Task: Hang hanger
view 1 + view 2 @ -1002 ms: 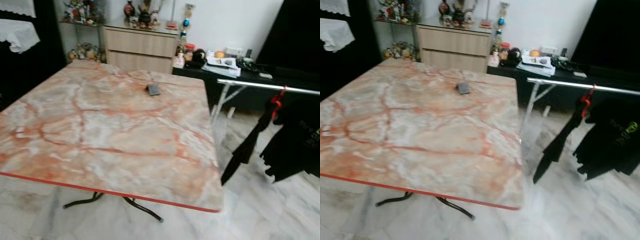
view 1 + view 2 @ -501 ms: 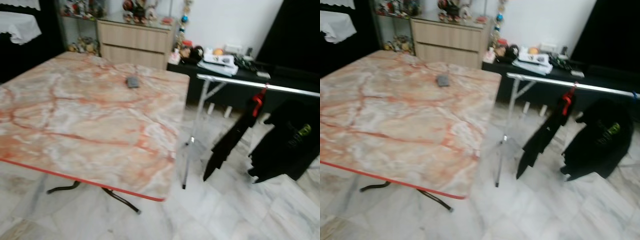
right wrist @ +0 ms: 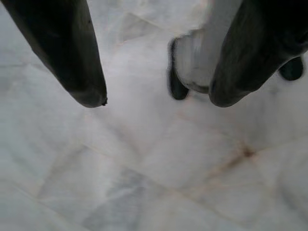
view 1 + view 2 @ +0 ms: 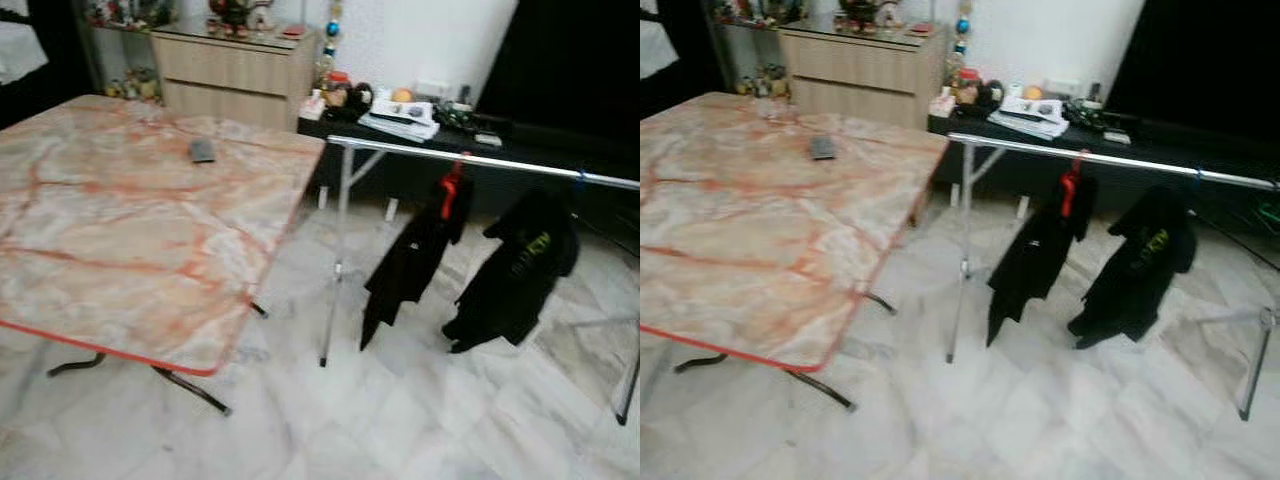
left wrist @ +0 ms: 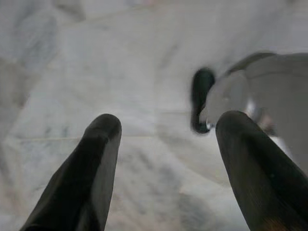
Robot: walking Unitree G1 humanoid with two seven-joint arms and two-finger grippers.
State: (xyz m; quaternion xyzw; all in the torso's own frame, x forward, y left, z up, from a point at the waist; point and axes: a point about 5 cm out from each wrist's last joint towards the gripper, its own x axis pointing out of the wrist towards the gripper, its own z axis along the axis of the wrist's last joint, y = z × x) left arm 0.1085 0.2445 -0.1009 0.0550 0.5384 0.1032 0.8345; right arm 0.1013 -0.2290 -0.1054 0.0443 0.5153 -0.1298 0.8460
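Note:
A silver clothes rack [image 4: 480,165] stands on the marble floor to the right of the table. A red hanger [image 4: 450,190] hangs on its rail with a black garment [image 4: 405,265] on it. A second black garment [image 4: 515,265] with a green print hangs further right. My left gripper [image 5: 168,122] hangs open over the floor with nothing between its fingers. My right gripper [image 3: 156,98] is open too, also over bare floor tiles. Neither holds a hanger.
A large marble-patterned table [image 4: 100,230] with a red edge is on the left, a small dark object [image 4: 203,150] on it. A wooden dresser [image 4: 235,65] and a cluttered low black bench [image 4: 430,125] stand behind. My own foot [image 5: 250,91] shows near the left gripper.
The whole view has swung to the right: the table has slid toward the left and the rack with its two garments has come further into view. The things themselves have not moved.

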